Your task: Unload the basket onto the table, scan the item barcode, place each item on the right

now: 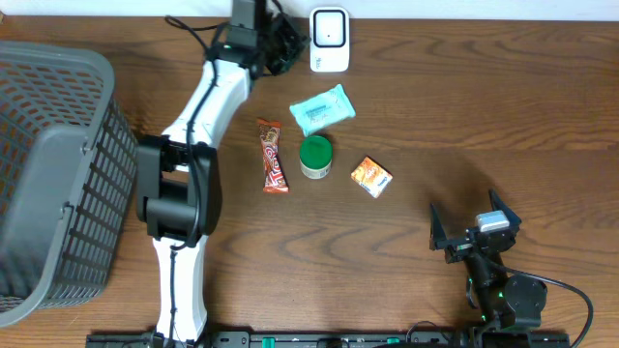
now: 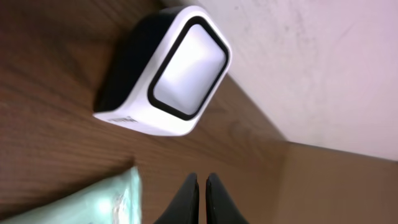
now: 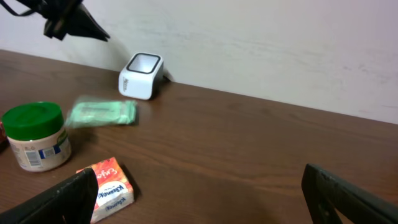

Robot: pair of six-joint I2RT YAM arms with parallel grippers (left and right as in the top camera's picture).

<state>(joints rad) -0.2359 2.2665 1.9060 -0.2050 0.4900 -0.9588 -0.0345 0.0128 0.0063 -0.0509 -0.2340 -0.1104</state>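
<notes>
Your left gripper (image 1: 293,48) sits at the far edge of the table (image 1: 435,116), its jaws pressed together with nothing between them; in the left wrist view the two dark fingertips (image 2: 191,186) meet just short of the scanner (image 2: 171,74). On the overhead clock, the scanner (image 1: 329,41) stands just beside that gripper at 3 o'clock, apart from it. It is a white rounded box with a black-rimmed pale window and a dark back, up against the wall. The wipes pack (image 1: 322,108) lies near the gripper at about 5 o'clock. It is a soft pale green pouch with a lighter patch on top, and its corner shows low in the left wrist view (image 2: 93,202). Further out toward 6 o'clock you have the candy bar (image 1: 274,157), a red-brown wrapper with white lettering lying lengthwise from 12 to 6. Just beside it at its 3 o'clock is the jar (image 1: 315,157), upright, with a green lid over a cream labelled body. The orange box (image 1: 371,177), small and printed in orange and white, lies flat at the jar's 4 o'clock. Your right gripper (image 1: 471,217) is well apart at 4 to 5 o'clock, jaws spread wide and empty. The grey basket (image 1: 58,87) stands at the left arm's 9 o'clock.
</notes>
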